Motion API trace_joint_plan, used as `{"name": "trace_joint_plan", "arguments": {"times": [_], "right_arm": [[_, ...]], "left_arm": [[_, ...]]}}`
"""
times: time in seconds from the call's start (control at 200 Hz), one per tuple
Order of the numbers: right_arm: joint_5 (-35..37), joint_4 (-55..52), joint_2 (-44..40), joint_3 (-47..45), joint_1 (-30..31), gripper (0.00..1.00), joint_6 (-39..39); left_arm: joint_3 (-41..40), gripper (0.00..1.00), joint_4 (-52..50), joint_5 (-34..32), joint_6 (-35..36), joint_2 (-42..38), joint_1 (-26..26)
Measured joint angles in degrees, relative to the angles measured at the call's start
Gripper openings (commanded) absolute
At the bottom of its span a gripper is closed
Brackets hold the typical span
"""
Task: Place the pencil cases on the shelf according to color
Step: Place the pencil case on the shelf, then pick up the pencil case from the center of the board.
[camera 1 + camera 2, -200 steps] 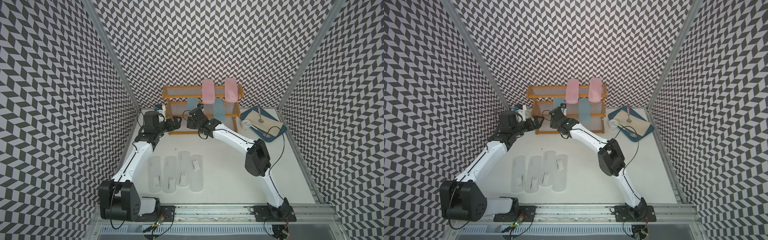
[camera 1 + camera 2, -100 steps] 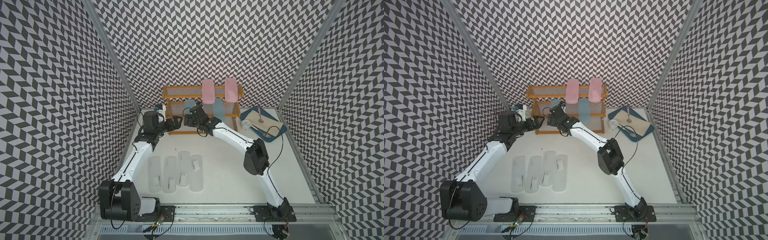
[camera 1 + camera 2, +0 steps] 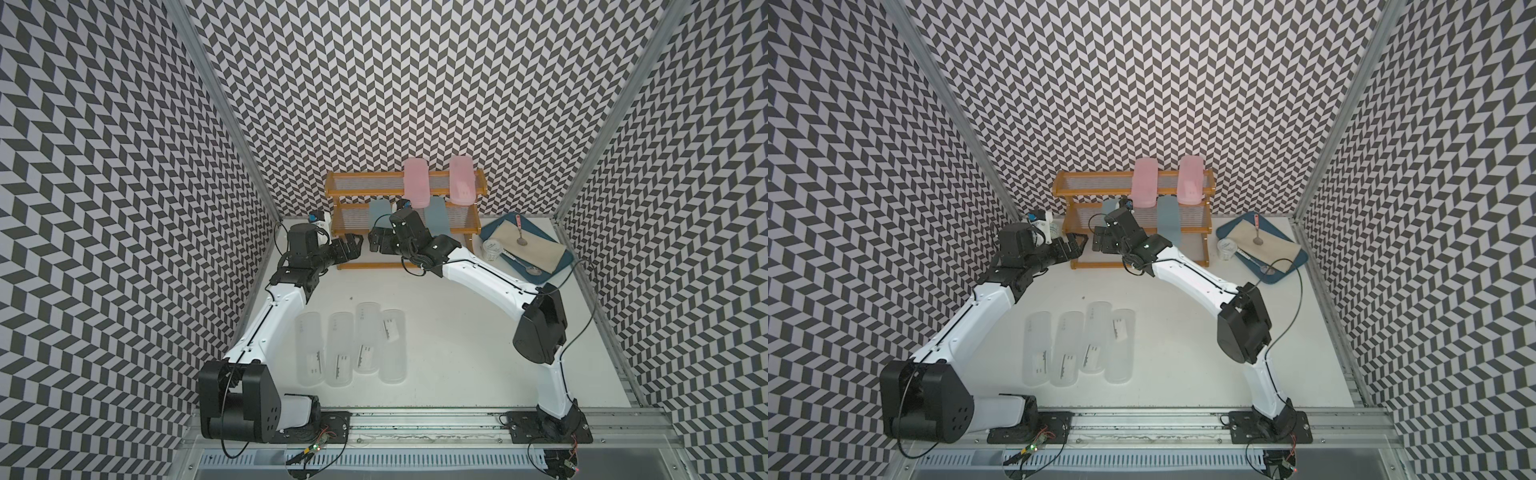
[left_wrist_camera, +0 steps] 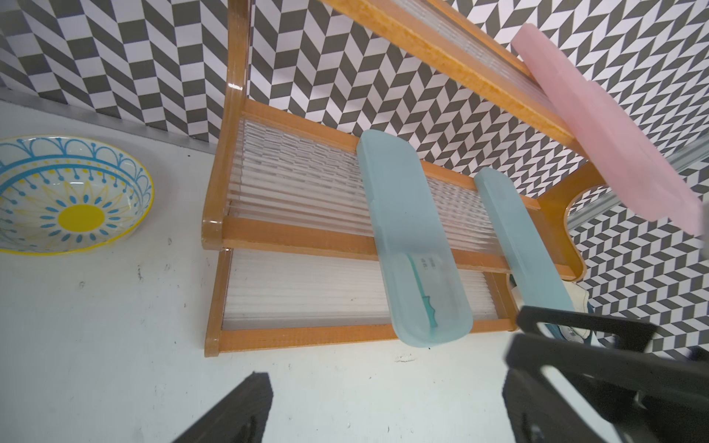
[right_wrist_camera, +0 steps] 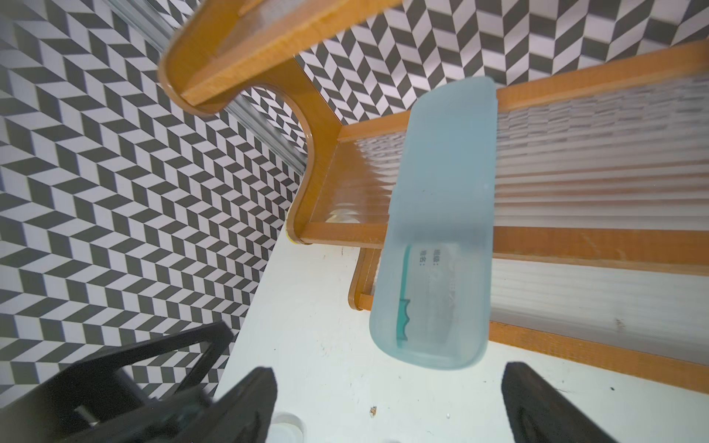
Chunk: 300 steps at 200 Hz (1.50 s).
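Pink cases (image 3: 417, 183) two, blue cases (image 3: 435, 212) two, clear cases (image 3: 392, 345) four.

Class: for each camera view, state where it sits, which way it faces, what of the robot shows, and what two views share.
Both top views: high over the base rail, looking down at the shelf; the robot shows whole, left gripper and right gripper included.
Left wrist: on the left arm, facing the shelf front; its open fingers show.
Right wrist: on the right arm, facing the shelf's end; its open fingers show.
Shared: both wrist views show the labelled light blue pencil case on the middle tier.
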Motion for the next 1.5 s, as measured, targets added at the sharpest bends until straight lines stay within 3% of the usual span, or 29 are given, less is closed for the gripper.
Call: {"name": "trace_joint_plan", "arguments": {"times": [0.215, 0.596, 0.786, 1.016, 1.502], "right_arm": [[-1.2, 2.6, -13.7, -16.7, 0.5, 0.96, -2.2], [-2.2, 8.4, -39.5, -57.3, 4.8, 0.96, -1.8], [-2.4, 9.2, -51.5, -71.8, 5.3, 0.97, -0.1], [-2.1, 8.9, -56.7, -77.8, 5.3, 0.97, 1.1], [1.8, 6.5, -61.4, -84.9, 5.3, 0.97, 3.4]], "left_arm": [[-7.9, 0.98, -2.1, -2.9, -3.1, -9.1, -2.7], [-21.1, 0.94, -8.9, -10.6, -12.3, -25.6, -19.7], [-28.1, 0.99, -12.9, -13.4, -18.3, -31.0, -26.6], [-32.1, 1.00, -13.7, -15.0, -23.3, -30.1, -34.5], [-33.8, 1.00, -8.1, -20.1, -30.2, -15.1, -48.6]]}}
